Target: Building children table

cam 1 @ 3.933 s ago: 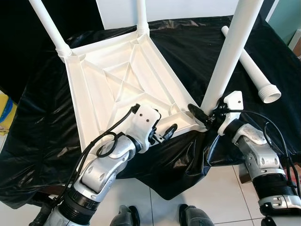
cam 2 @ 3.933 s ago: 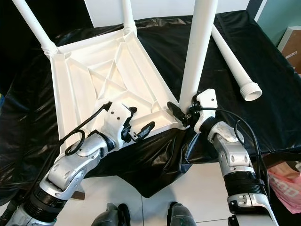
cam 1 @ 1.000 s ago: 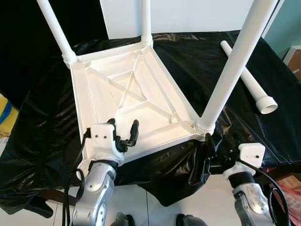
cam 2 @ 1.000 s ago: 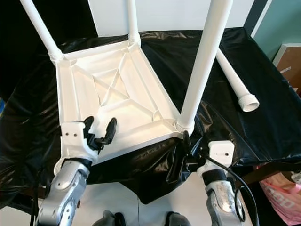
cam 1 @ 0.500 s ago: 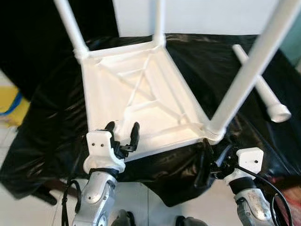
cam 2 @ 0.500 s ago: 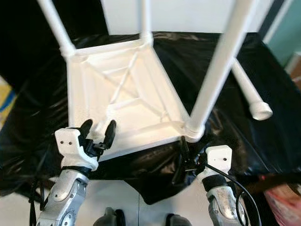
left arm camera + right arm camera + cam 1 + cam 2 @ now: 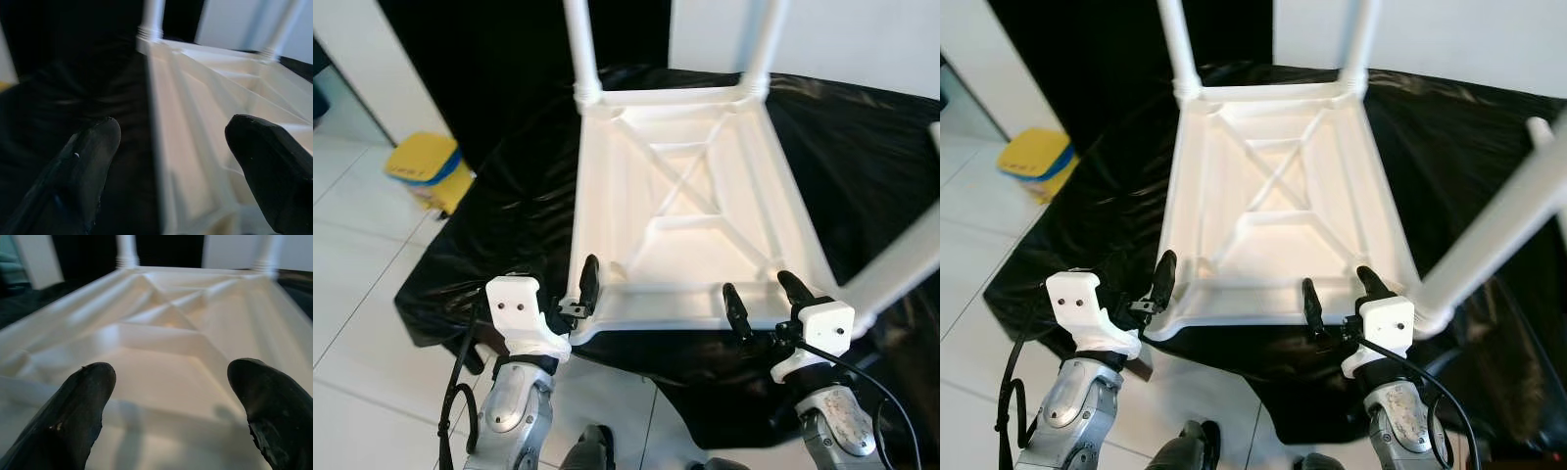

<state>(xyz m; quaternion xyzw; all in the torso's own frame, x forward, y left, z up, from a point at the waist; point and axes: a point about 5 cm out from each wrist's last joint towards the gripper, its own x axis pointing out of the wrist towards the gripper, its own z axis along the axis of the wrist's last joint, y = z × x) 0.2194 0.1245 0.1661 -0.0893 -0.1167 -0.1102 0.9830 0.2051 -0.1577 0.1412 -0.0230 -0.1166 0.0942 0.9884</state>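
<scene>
The white children's table top [image 7: 705,250] lies upside down on a black-draped surface. White legs stand up from its far-left corner [image 7: 579,49], its far-right corner [image 7: 756,44] and its near-right corner [image 7: 901,259]. My left gripper [image 7: 570,294] is open at the near-left corner; in the left wrist view its fingers [image 7: 85,164] straddle the top's left rim [image 7: 156,122]. At the near rim my right gripper [image 7: 762,299] is also open, and the ribbed underside [image 7: 166,338] lies past its fingertips. Neither holds anything.
A loose white leg's end [image 7: 1538,127] shows at the right edge, on the black cloth [image 7: 499,225]. A yellow bin [image 7: 426,166] stands on the tiled floor [image 7: 352,264] to the left. A dark gap and a white wall are behind.
The whole picture has shifted: the camera moved left around the table. The right gripper has moved left from beside the near-right leg to the near rim. Both grippers stay open.
</scene>
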